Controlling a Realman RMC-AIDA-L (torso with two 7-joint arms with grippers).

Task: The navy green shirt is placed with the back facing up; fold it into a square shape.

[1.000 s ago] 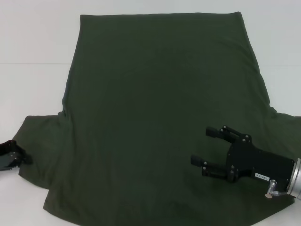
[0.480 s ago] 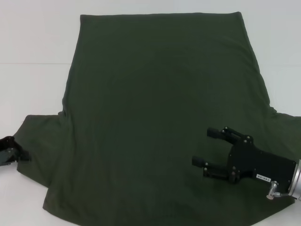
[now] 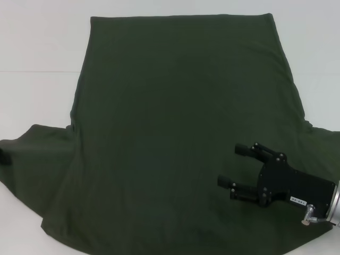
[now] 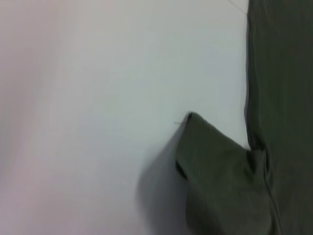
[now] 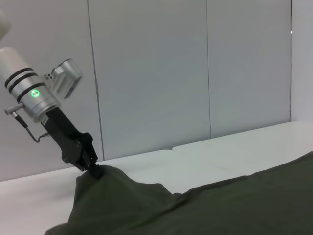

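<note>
The navy green shirt [image 3: 180, 133] lies spread flat over most of the white surface [image 3: 37, 48], its straight hem at the far side and its sleeves reaching out to the near left and near right. The left tool [image 5: 94, 169] grips the tip of the left sleeve, its fingers pinched on the cloth and lifting it into a small peak above the surface. The right tool [image 3: 235, 166] hovers over the near right part of the shirt, its two fingers spread wide and holding nothing, pointing left.
</note>
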